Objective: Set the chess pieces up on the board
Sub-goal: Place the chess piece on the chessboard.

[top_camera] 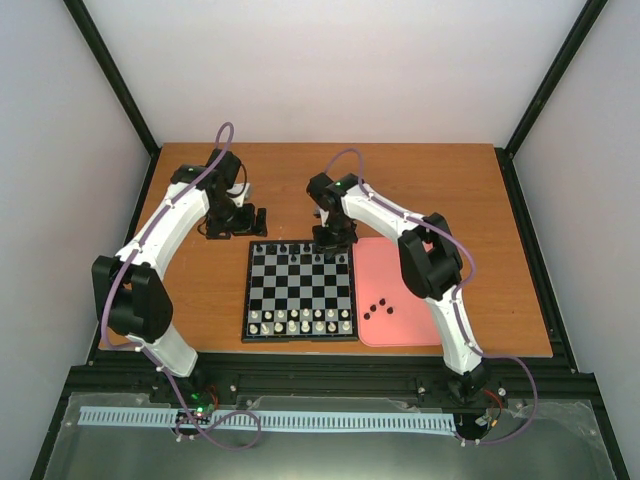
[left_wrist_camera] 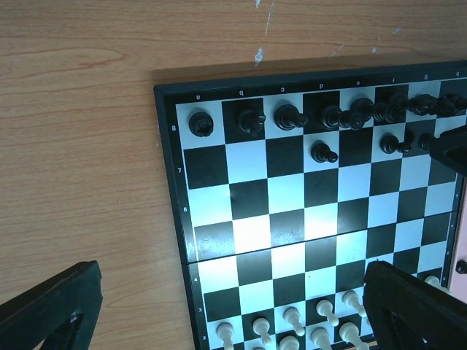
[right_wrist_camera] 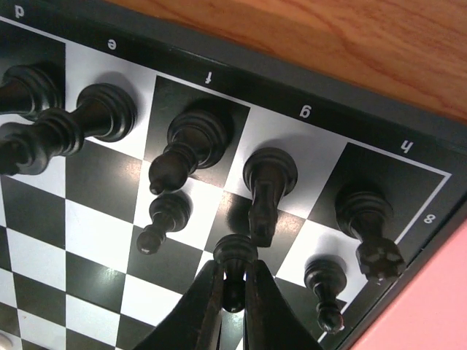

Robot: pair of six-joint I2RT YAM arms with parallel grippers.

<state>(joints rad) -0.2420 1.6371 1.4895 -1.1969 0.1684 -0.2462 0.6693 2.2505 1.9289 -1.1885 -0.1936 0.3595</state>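
Holding a black pawn (right_wrist_camera: pixel 235 254) by its head between closed fingers, our right gripper (right_wrist_camera: pixel 233 286) hangs over the board (right_wrist_camera: pixel 292 86) at its far right corner, in the pawn row between the pawns on the f and h files. We judge this to be the g-file square. The fingers leave the pawn's base in view, but we cannot tell whether it already rests on the board.

To place it well, we lower straight down until the base sits flat in the middle of its square. The knight-like piece (right_wrist_camera: pixel 266 191) just behind leans close to our fingers, so we part them only a little, along the row and not toward it. We then lift vertically until we are above the neighbouring heads and only after that swing away.

A few more black pieces (top_camera: pixel 381 307) lie on the pink tray (top_camera: pixel 400 265) just right of the board, so we judge the pawn row unfinished. Our left gripper (left_wrist_camera: pixel 226 313) hovers with its fingers wide apart and empty above the board's left side. We leave it there, out of the right arm's path.
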